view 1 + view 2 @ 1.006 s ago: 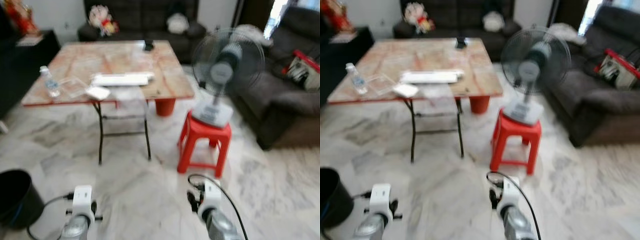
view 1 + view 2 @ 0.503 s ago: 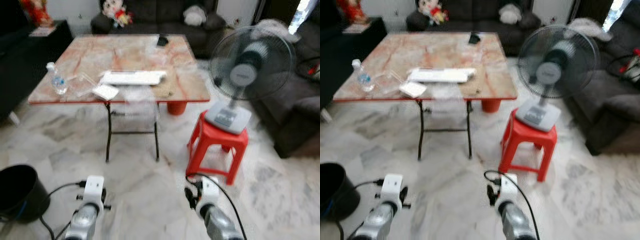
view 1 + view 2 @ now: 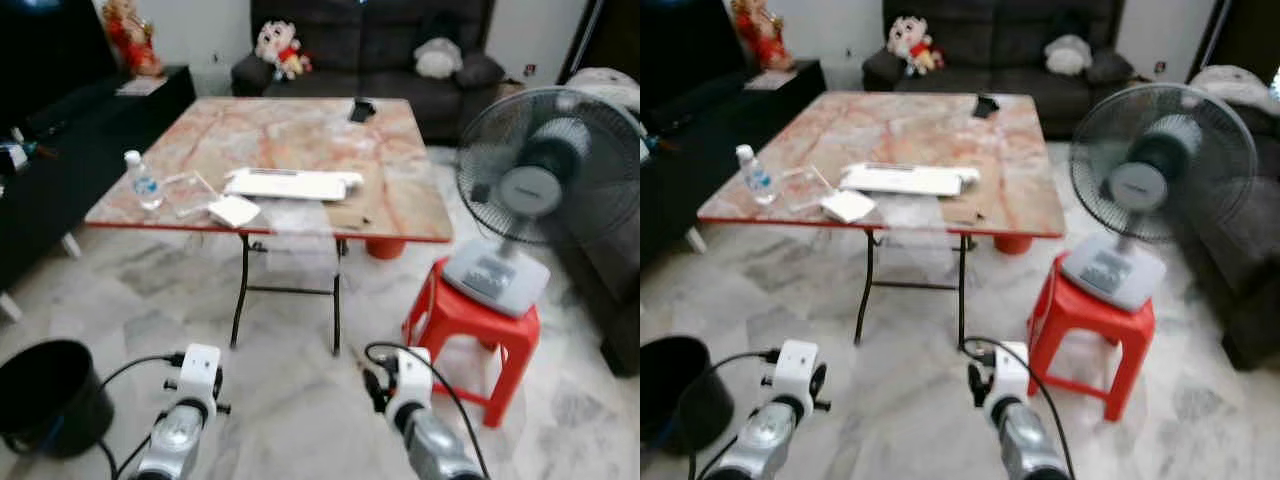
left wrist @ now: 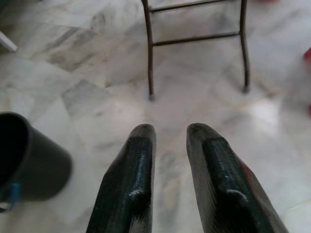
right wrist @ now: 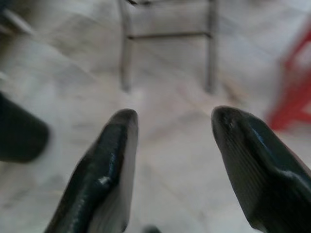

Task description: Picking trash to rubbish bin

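Trash [image 3: 233, 210] lies on the counter [image 3: 300, 140] ahead, above both empty open jaws, left gripper [image 4: 167, 145] nearer, bin [image 3: 45, 395] beside it

The tabletop [image 3: 290, 140] stands ahead of the robot on the floor [image 3: 300, 400]. On its near left edge stands a bottle [image 3: 143, 181]; to the right of the bottle lies a small flat packet [image 3: 234, 210], and behind the packet a long flat tray [image 3: 293, 183]. A small object [image 3: 363, 110] lies at the far edge. Right of the tabletop, a fan [image 3: 535, 195] stands on a stool [image 3: 470, 330]. A bin [image 3: 48, 395] stands on the floor at near left. A sofa [image 3: 370, 50] lies behind the tabletop.
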`<state>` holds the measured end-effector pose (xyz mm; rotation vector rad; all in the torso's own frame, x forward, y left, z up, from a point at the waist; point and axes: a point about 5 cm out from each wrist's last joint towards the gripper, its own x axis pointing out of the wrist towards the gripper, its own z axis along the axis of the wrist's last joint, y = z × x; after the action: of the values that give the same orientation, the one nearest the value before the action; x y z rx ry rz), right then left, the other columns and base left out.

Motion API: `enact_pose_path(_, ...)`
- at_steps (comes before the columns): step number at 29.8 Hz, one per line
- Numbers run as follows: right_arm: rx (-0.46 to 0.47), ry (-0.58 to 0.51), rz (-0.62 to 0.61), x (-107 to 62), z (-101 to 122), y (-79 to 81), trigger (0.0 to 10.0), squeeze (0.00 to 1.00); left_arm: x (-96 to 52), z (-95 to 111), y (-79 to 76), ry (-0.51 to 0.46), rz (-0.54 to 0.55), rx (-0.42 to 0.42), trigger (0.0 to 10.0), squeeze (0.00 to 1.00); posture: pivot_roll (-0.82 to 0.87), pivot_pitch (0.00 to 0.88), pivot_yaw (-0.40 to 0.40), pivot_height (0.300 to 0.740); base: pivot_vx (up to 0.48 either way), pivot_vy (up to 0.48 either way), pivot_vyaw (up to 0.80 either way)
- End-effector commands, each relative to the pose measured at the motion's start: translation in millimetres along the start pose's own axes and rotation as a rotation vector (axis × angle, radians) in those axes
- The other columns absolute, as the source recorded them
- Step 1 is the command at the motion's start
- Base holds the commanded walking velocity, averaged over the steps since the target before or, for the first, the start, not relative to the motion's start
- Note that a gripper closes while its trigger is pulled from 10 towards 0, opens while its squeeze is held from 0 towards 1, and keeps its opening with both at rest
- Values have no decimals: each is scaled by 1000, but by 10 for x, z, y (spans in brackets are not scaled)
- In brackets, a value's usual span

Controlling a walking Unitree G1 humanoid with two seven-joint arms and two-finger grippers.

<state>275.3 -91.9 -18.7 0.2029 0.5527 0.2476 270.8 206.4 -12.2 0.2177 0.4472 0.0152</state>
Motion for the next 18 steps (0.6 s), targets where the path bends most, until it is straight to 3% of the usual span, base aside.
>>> enact_pose_path(1,-21,-1,-17,-16,12,-83,10000,0,45,124,-66,-46,-20,5,10000,0,25,0,8,740,416,0,0)
enact_pose_path(7,-22,-15,-11,-8,30,-58,10000,0,50,143,-82,-55,-26,7,10000,0,28,0,9,740,415,0,533)
enact_pose_path(18,7,-28,-13,0,77,-84,10000,0,62,169,-71,-60,-23,2,10000,0,23,0,15,740,415,0,0)
